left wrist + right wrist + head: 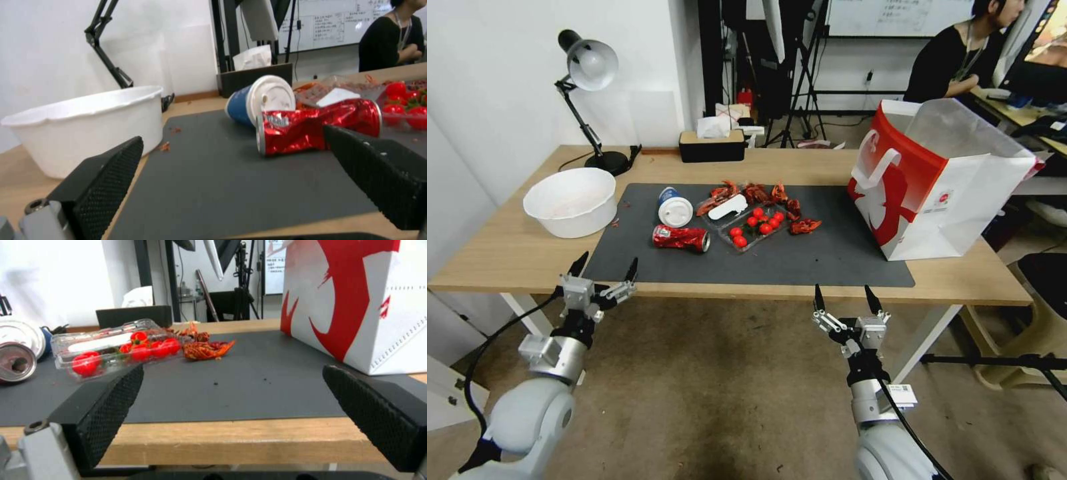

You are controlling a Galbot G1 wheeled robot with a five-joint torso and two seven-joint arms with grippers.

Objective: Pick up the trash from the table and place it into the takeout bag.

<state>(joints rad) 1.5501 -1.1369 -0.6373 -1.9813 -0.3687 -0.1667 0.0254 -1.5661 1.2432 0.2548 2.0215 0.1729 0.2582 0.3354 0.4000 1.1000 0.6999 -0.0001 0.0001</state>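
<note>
The crushed can (681, 238) lies on its side on the mat (800, 263), long axis running left to right, just ahead and to the right of the left pincer (602, 273), which hangs spread and empty at the surface's (494, 253) near edge. The right pincer (844, 299), also spread, sits nearer the bag (940, 180). The left wrist view shows the cup (260, 100) touching the can's far side; the right wrist view shows the can's open end.
</note>
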